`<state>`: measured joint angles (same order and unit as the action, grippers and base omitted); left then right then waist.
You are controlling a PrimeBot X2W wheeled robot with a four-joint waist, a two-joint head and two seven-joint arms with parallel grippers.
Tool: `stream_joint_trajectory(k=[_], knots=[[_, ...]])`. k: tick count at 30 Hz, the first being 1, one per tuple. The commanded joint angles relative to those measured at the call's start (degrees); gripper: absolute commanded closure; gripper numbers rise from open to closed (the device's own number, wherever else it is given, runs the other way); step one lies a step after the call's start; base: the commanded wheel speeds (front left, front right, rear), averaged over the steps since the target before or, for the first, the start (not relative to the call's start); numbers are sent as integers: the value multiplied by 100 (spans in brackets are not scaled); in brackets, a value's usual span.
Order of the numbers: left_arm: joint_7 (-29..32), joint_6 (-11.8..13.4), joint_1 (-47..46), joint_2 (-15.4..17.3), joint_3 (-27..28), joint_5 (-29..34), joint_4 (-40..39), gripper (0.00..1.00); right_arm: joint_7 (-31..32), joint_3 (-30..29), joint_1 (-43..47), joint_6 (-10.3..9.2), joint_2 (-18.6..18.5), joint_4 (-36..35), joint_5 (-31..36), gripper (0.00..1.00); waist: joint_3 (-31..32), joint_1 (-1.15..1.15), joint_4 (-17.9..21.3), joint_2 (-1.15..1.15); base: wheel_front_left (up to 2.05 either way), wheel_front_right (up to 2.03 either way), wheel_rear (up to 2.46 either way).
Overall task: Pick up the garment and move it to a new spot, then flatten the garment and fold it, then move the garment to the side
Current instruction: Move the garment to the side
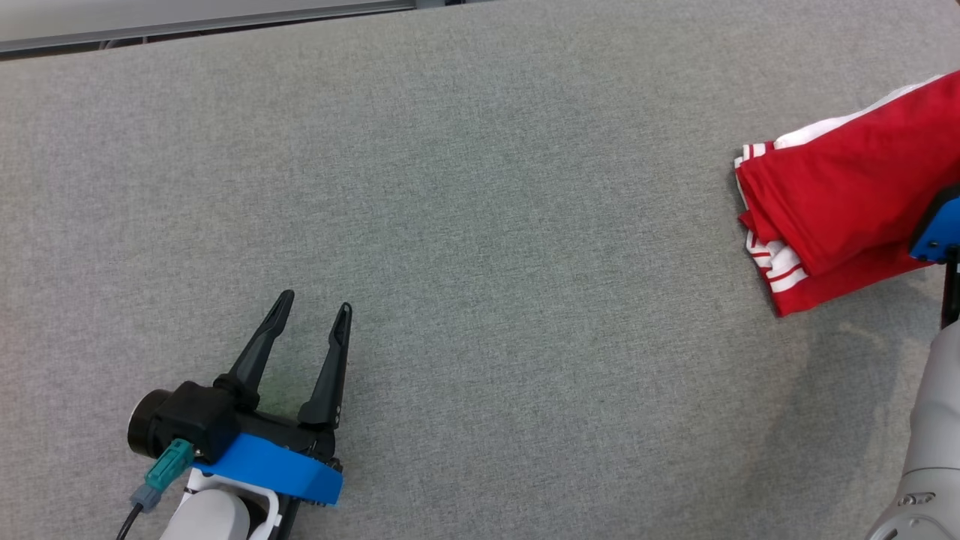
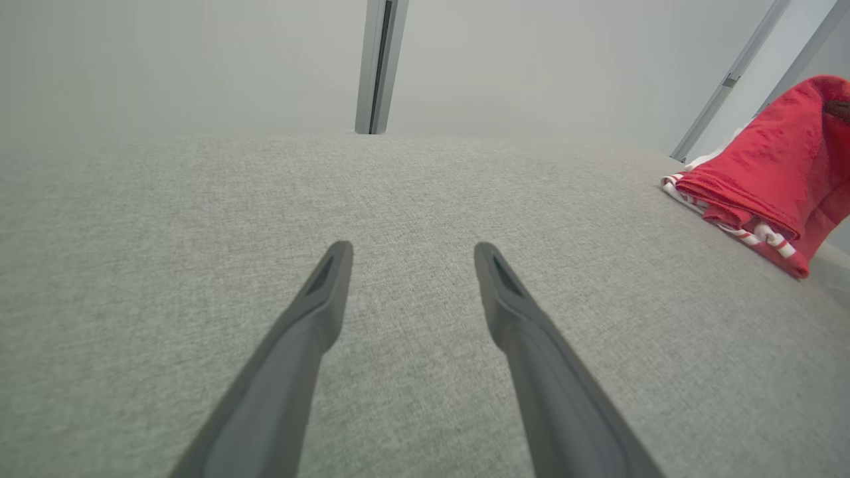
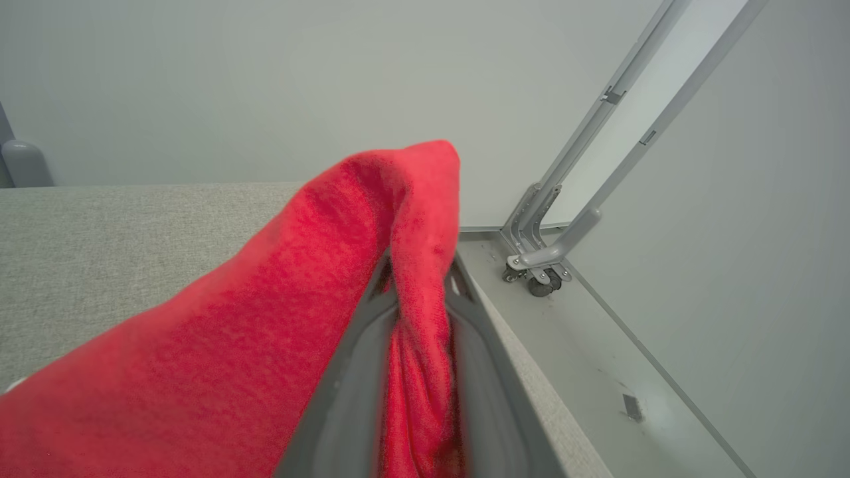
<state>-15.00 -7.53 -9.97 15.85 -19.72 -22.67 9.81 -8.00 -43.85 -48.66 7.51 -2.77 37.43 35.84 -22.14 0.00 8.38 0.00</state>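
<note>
Red garment [image 3: 319, 279] is pinched in the narrow right tool [image 3: 420, 273], while the left tool [image 1: 312, 306] stands wide, holding nothing.

Bright even light; faint shadows; wrist views warped.

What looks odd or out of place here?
The red garment lies folded at the right side of the table, one end hoisted into a peak where the right gripper pinches a fold between its fingers. Its white-striped edges stick out unevenly. Nothing looks torn or spilled; the left gripper hangs open.
</note>
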Motion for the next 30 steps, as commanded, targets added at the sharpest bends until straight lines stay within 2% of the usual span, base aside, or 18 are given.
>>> stream_joint_trajectory(k=[1, 9, 14, 17, 22, 25, 30], knots=[[-25, 8, 10, -17, 10, 35, 17, 0, -78, 33, 75, -4, -21, 22, -11, 0, 22, 0, 13, 0, 0, 0, 0], [-25, 8, 61, -115, 207, 65, 113, 0, -572, 608, -68, -3, -12, 233, -311, 0, 250, 0, -1, 0, 0, 0, 0], [-25, 8, 130, -281, 658, 140, 258, 0, -720, 1697, 164, -3, -19, 419, -1385, 0, 527, 0, -118, 0, 0, 0, 0], [-25, 8, 149, -377, 1038, 218, 377, 0, -720, 2599, 689, -4, -14, 66, -2384, 0, 706, 0, -221, 0, 0, 0, 0], [-25, 8, 271, -548, 1540, 389, 577, 0, -722, 3635, 1795, -3, -22, -531, -3617, 0, 1051, 0, -400, 0, 0, 0, 0], [-26, 8, 366, -644, 1720, 509, 677, 0, -724, 3935, 2409, -3, -24, -641, -4070, 0, 1254, 0, -485, 0, 0, 0, 0], [-25, 8, 620, -802, 1889, 687, 847, 0, -724, 4087, 3198, -2, -25, -617, -4449, 0, 1622, 0, -565, 0, 0, 0, 0]])
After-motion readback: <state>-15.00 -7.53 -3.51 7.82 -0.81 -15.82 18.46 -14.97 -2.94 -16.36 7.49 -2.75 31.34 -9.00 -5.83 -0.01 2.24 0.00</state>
